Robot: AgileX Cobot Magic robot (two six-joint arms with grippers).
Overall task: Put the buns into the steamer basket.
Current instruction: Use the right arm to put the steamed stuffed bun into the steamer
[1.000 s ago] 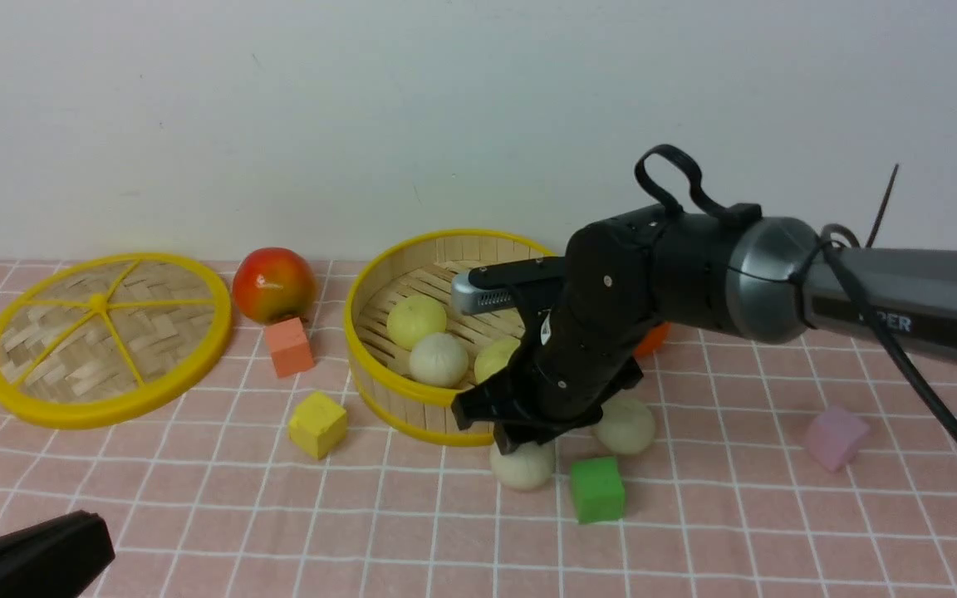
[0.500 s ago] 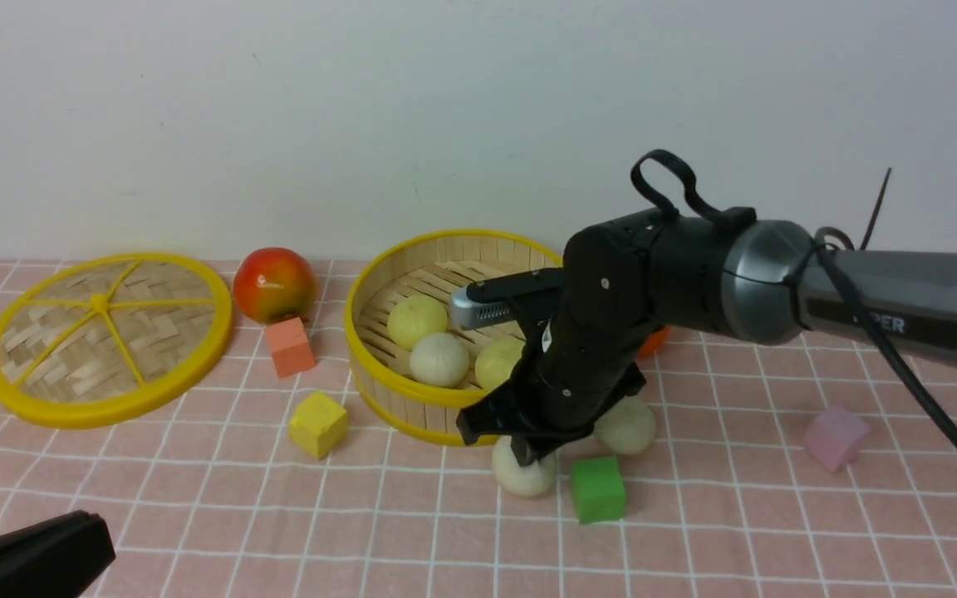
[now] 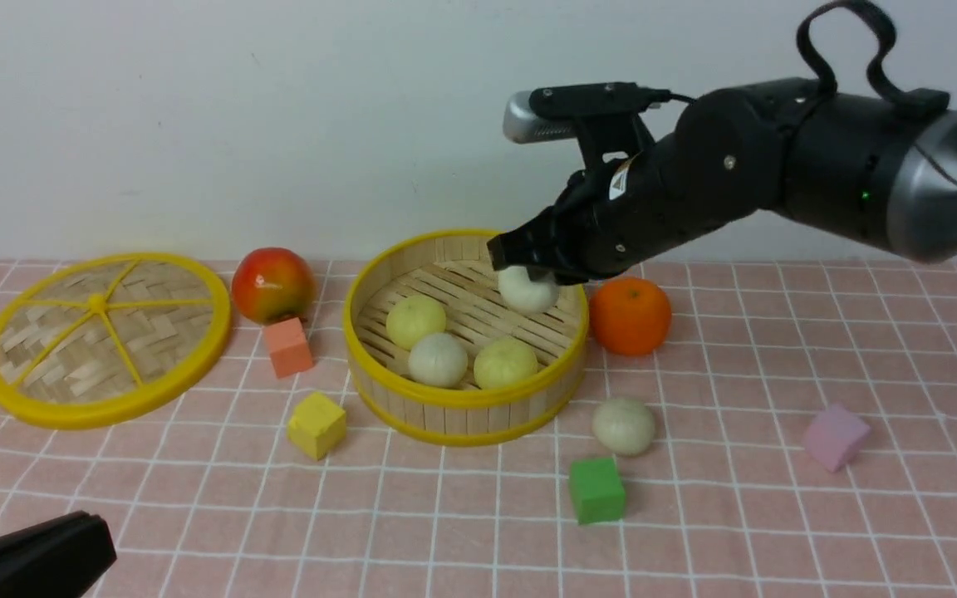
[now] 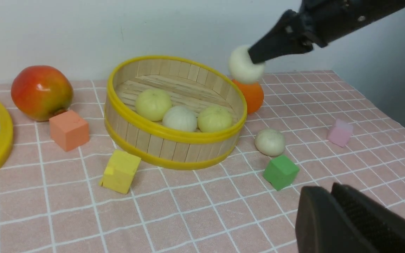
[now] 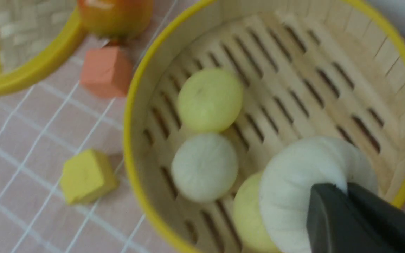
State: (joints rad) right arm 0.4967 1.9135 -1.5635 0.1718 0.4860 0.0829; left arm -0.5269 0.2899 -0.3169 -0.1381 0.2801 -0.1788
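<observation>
An off-white bun [image 3: 528,291] is pinched by the right gripper [image 3: 526,267] and held above the basket [image 3: 462,400] toward 2 o'clock. It is likely kept clear of the three buns [image 3: 439,359] crowded near 6 o'clock so that bare floor is met. One last bun [image 3: 624,425] lies outside at 4 o'clock.

We count five buns [image 3: 416,321] [image 3: 505,363] [image 3: 438,360] [image 3: 527,289] [image 3: 624,425], two pale yellow and three off-white. We also see one steamer basket [image 3: 462,415], one lid [image 3: 100,336], one apple [image 3: 273,284], one orange [image 3: 630,316] and four small blocks [image 3: 289,346] [image 3: 317,424] [image 3: 596,489] [image 3: 835,437].
</observation>
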